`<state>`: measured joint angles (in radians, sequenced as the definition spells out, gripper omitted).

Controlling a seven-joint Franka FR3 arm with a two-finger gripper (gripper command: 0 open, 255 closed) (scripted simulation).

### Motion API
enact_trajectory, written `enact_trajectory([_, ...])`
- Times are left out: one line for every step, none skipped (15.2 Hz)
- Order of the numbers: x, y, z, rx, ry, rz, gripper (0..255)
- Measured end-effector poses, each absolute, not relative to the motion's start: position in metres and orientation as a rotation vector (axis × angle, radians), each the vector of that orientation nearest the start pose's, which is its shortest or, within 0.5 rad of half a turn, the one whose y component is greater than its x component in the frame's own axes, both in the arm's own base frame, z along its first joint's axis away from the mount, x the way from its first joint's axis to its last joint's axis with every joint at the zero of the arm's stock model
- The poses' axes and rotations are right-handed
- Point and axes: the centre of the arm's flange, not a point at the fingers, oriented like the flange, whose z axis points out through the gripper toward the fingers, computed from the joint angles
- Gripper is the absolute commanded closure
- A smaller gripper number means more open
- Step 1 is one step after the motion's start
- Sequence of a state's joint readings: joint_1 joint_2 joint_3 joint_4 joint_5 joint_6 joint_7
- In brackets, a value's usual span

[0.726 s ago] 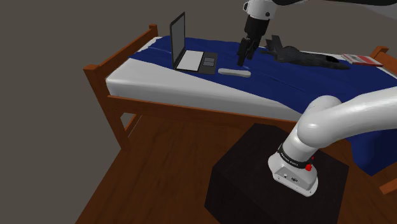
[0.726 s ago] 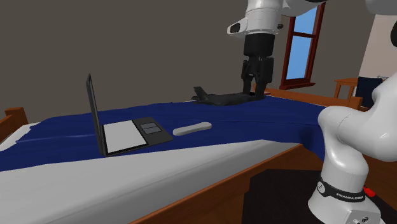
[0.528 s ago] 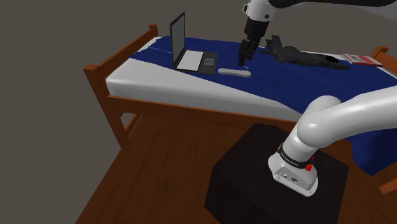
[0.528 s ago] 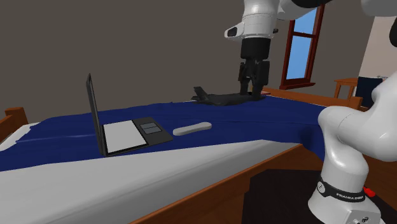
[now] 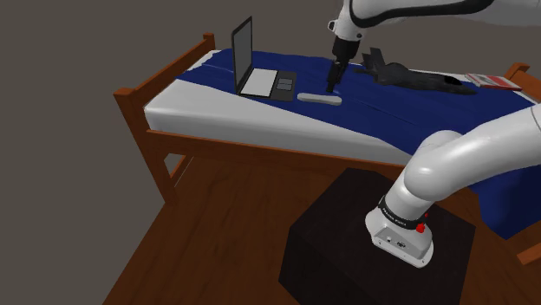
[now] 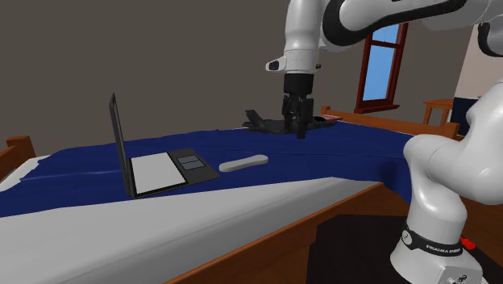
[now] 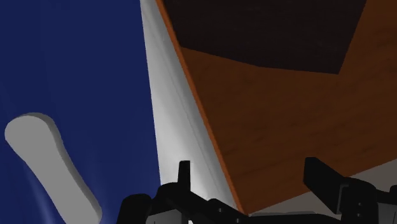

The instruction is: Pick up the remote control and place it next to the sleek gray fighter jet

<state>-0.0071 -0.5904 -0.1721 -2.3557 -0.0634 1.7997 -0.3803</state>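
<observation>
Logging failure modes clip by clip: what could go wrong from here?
The flat grey remote control lies off to one side of the open black pincer, not between its fingers; a straight descent may miss it or push it. The dark grey fighter jet sits close by, so the carry might knock it.

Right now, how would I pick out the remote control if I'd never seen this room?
Find the blue-covered wooden bed. Beside the open laptop, toward the dark jet, lies the remote control: a pale grey, flat, round-ended bar, much smaller than both.
</observation>
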Motion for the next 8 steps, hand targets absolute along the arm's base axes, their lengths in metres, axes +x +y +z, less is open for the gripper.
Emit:
enact_trajectory([0.378,-0.094,0.534,-3.093,-0.397,-0.054,0])
enact_trajectory([0.385,-0.103,0.528,-3.092,-0.420,-0.051,0])
enact_trajectory([0.390,-0.114,0.524,-3.091,-0.441,-0.048,0])
enact_trajectory([0.395,-0.122,0.516,-3.090,-0.464,-0.045,0])
enact_trajectory([0.399,-0.131,0.509,-3.088,-0.486,-0.043,0])
enact_trajectory([0.406,-0.142,0.500,-3.087,-0.507,-0.040,0])
enact_trajectory([0.412,-0.153,0.496,-3.085,-0.530,-0.037,0])
enact_trajectory([0.420,-0.159,0.488,-3.083,-0.552,-0.034,0])
